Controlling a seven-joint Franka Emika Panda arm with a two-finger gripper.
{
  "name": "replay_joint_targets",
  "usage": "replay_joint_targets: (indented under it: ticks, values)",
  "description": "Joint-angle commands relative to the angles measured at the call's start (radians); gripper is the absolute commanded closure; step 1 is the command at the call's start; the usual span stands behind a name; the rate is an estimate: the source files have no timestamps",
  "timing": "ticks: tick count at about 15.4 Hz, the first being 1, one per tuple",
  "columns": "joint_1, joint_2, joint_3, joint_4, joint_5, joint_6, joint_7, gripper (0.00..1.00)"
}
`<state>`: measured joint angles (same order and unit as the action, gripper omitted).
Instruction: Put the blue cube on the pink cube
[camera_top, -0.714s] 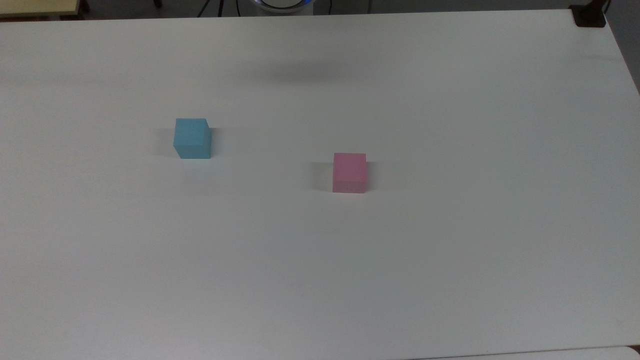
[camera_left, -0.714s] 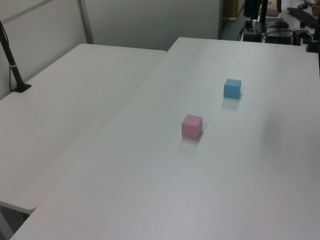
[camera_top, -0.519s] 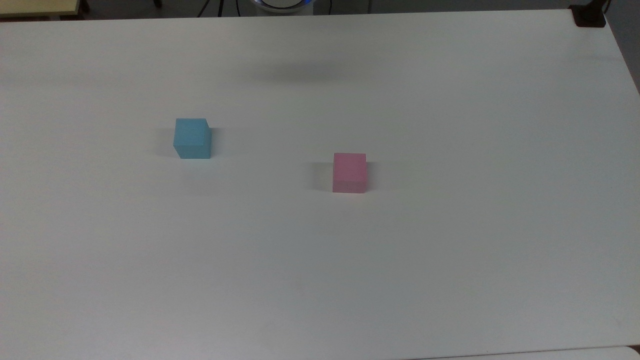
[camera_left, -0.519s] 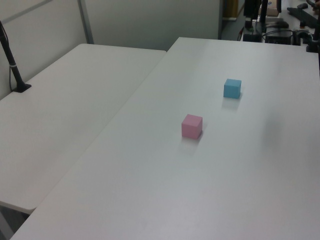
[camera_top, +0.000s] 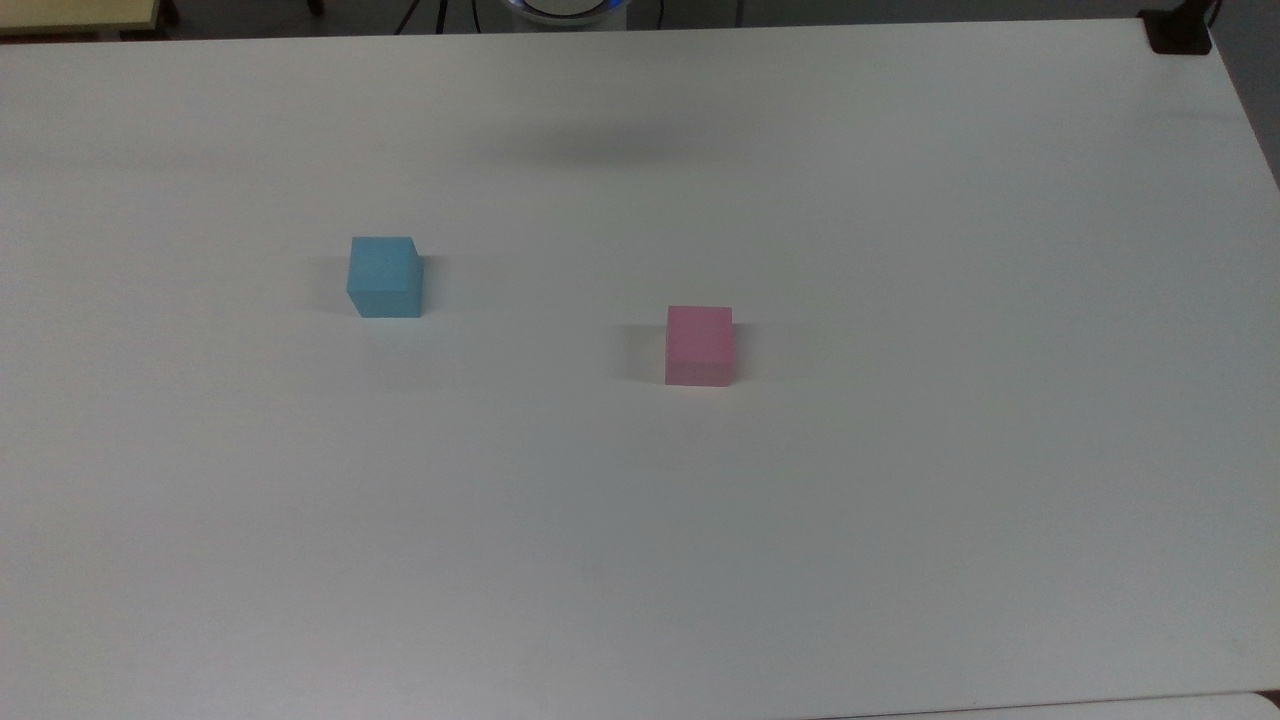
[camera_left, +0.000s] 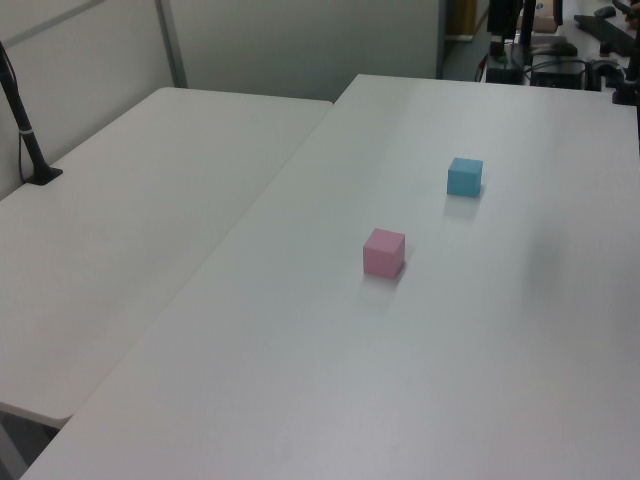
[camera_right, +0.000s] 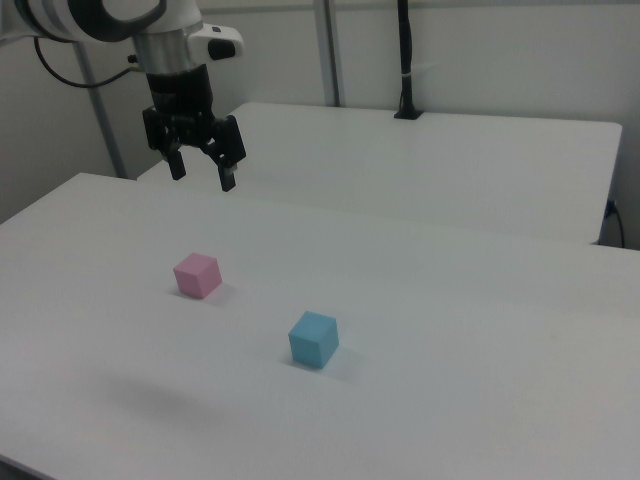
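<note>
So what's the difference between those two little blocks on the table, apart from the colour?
Colour is the main one: the blue cube is light blue, the pink cube pale pink. In the top view the blue cube lies left of and further up than the pink cube. In the right view the pink cube sits closer to the open hand hanging above the table. Both look the same size, plain-faced, flat on the table, apart and untouched.

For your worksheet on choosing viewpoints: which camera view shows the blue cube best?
The top view: the blue cube sits large and unobstructed on the table. The left view shows it far off; the right view shows it clearly but smaller, near the pink cube.
</note>
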<state>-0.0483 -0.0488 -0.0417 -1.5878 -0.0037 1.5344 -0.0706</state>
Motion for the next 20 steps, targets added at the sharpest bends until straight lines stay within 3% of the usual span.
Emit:
replay_joint_targets:
  ticks: [1,9,12,14,18,20]
  values:
    - [0.008,-0.011,-0.003,-0.018,-0.007,0.009,-0.015,0.00]
    - [-0.019,-0.008,-0.009,-0.026,-0.015,0.018,-0.032,0.00]
    - [-0.022,0.032,-0.009,-0.037,-0.096,0.035,-0.105,0.00]
    - [-0.045,0.047,-0.009,-0.067,-0.104,0.122,-0.195,0.00]
    - [-0.068,0.093,-0.009,-0.090,-0.108,0.154,-0.213,0.00]
    - [-0.087,0.128,-0.009,-0.159,-0.107,0.244,-0.213,0.00]
